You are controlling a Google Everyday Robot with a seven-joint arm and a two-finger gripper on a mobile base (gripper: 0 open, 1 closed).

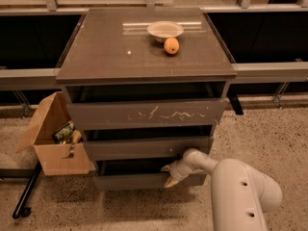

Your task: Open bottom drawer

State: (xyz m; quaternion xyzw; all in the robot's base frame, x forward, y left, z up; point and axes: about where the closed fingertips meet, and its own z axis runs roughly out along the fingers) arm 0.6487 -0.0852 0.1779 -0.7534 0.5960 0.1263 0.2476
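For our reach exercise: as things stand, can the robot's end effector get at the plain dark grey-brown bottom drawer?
Probably yes: the end effector sits at the top edge of the plain dark grey-brown bottom drawer, right of centre, with nothing visible between them.

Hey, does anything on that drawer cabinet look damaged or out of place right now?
White scratches mar the top drawer front. The gripper is at the upper edge of the bottom drawer. Nothing else stands out.
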